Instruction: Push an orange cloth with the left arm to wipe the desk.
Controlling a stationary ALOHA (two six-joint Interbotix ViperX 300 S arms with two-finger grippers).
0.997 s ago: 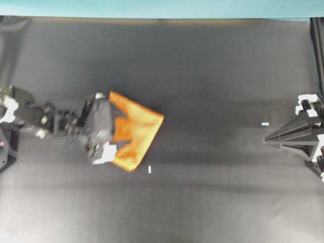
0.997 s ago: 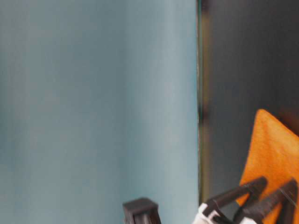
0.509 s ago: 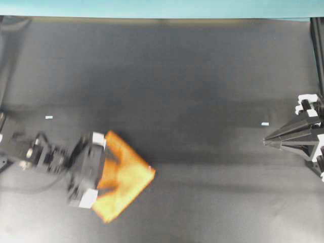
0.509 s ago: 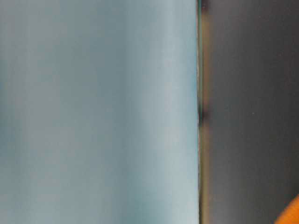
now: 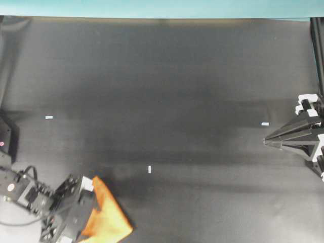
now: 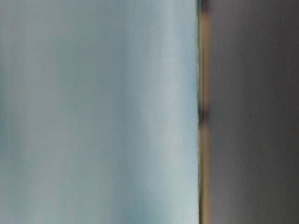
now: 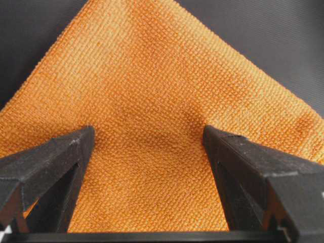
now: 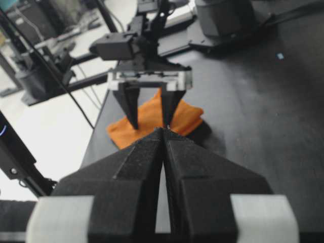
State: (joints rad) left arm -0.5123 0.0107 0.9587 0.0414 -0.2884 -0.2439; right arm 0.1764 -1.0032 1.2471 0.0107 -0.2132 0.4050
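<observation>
Orange cloth [image 5: 107, 218] flat at the near left corner of the surface [image 5: 167, 76], pinned beneath the spread-apart left fingers [image 7: 50, 162], nothing clamped between; best wiped with steady downward pressure, keeping clear of the edge.

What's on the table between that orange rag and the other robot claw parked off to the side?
Only bare desk and two tiny white tape marks, per the overhead view, between the orange cloth and the right gripper.
</observation>
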